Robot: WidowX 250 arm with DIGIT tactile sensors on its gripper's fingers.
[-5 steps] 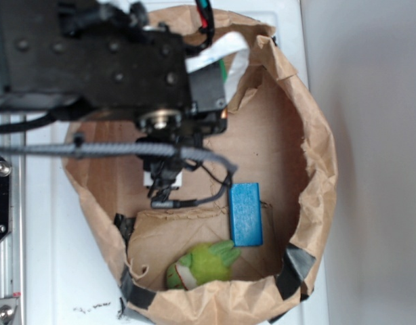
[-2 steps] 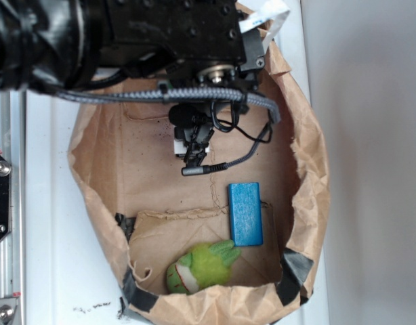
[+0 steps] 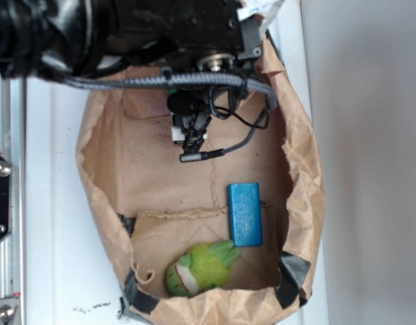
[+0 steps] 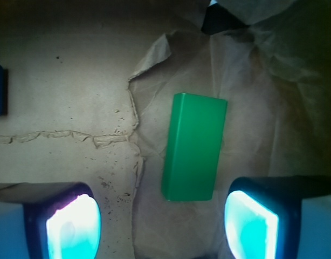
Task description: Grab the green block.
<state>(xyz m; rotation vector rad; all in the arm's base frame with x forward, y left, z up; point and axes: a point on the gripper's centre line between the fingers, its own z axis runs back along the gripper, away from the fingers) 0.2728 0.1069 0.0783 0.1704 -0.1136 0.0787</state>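
Wrist view: I see the green block [image 4: 194,147] lying flat on the crumpled paper floor of the bag [image 3: 309,169], long axis slightly tilted, its near end between the two fingers but closer to the right one; the gripper [image 4: 163,224] stands wide apart, touching nothing, with bare paper on both long edges. Exterior view: the arm [image 3: 127,27] covers the block; the blue block [image 3: 245,213] and plush toy [image 3: 201,265] sit well apart at the bag's other end.
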